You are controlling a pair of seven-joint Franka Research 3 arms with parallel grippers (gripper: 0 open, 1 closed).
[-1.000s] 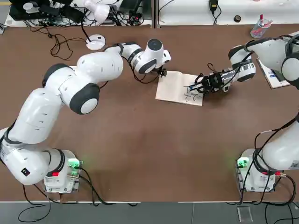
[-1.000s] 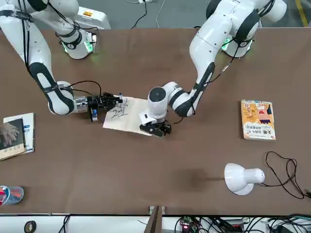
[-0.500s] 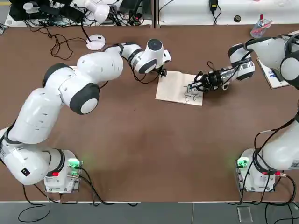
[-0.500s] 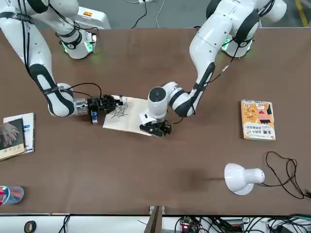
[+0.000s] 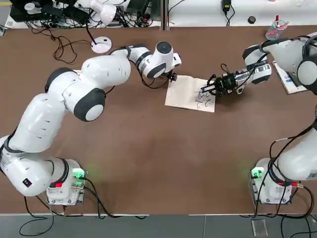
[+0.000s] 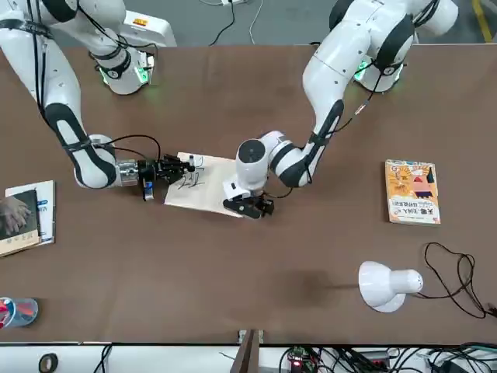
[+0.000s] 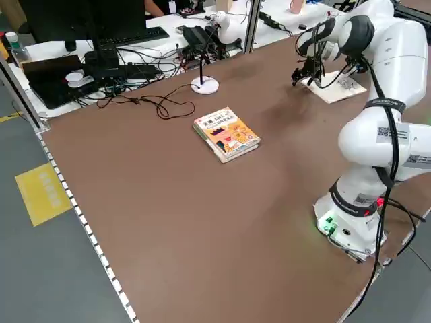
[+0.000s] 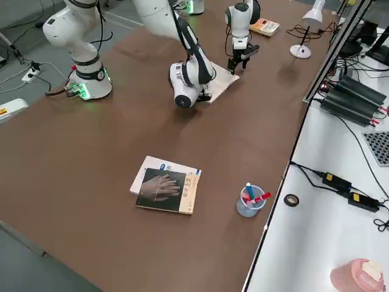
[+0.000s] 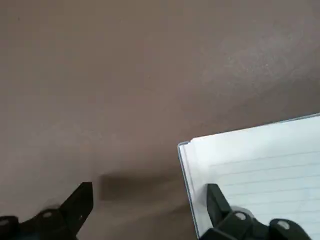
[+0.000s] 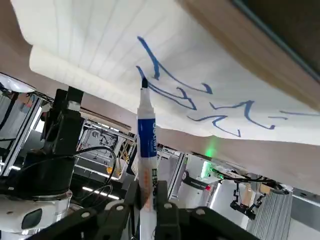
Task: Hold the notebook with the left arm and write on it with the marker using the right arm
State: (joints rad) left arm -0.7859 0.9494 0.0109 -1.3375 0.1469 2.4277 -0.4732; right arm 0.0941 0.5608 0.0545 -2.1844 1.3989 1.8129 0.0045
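The cream-white notebook [image 5: 189, 92] lies open on the brown table [image 5: 148, 148], with blue-black scribbles on the page nearest my right arm. My left gripper [image 5: 172, 77] stands at the notebook's far corner on the left arm's side. In the left wrist view its fingers [image 9: 216, 199] are open and straddle the corner of the notebook [image 9: 260, 165], one fingertip over the lined page. My right gripper [image 5: 216, 85] is shut on the marker [image 10: 146, 145]. The marker's tip touches the page beside the scribbles [image 10: 200, 102].
An orange-yellow book [image 6: 412, 191] and a white desk lamp [image 6: 387, 284] sit on the left arm's side. A dark-covered book [image 8: 165, 187] and a clear cup of pens [image 8: 250, 199] are on the right arm's side. Cables [image 5: 59, 44] trail near the lamp base.
My right gripper has barely moved, adding strokes with the marker to the scribbles on the page. The left gripper and the notebook have stayed put.
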